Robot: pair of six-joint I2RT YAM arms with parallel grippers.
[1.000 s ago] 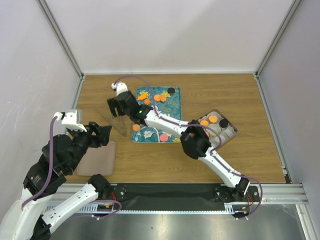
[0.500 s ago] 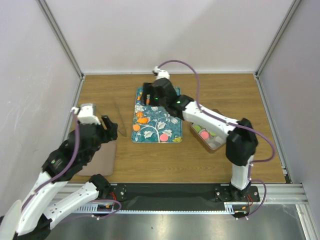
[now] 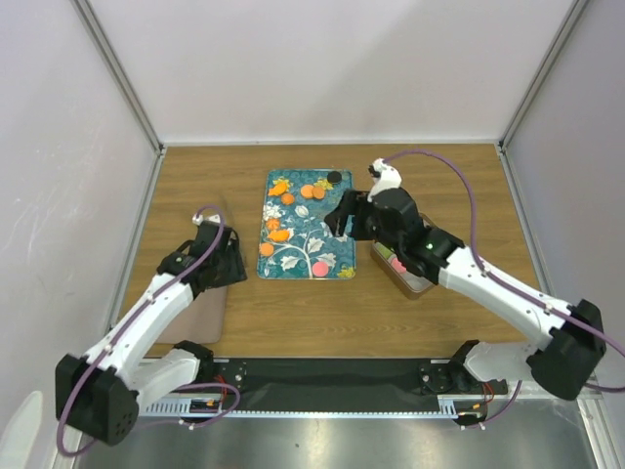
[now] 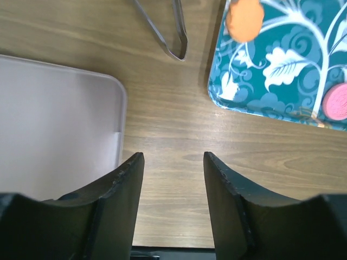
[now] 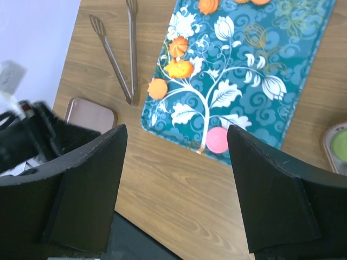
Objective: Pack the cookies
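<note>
Cookies lie on the teal tray (image 3: 332, 230): orange ones (image 3: 307, 191) and a black one (image 3: 334, 177) at the far end, an orange one (image 3: 267, 249) and a pink one (image 3: 318, 269) near the front. My right gripper (image 3: 340, 217) is open and empty, held above the tray's right side; its view shows the pink cookie (image 5: 218, 139) and an orange cookie (image 5: 157, 88) below it. My left gripper (image 3: 234, 266) is open and empty, low over the wood just left of the tray. Its view shows the orange cookie (image 4: 244, 19) and the pink cookie (image 4: 339, 103).
A metal box (image 3: 415, 278) holding green and pink cookies sits right of the tray, mostly hidden under my right arm. A pink flat lid (image 3: 195, 311) lies at the front left. Metal tongs (image 5: 116, 59) lie on the wood left of the tray.
My right arm has swung from the tray's far left across to its right side. My left arm has come down over the wood just left of the tray.
</note>
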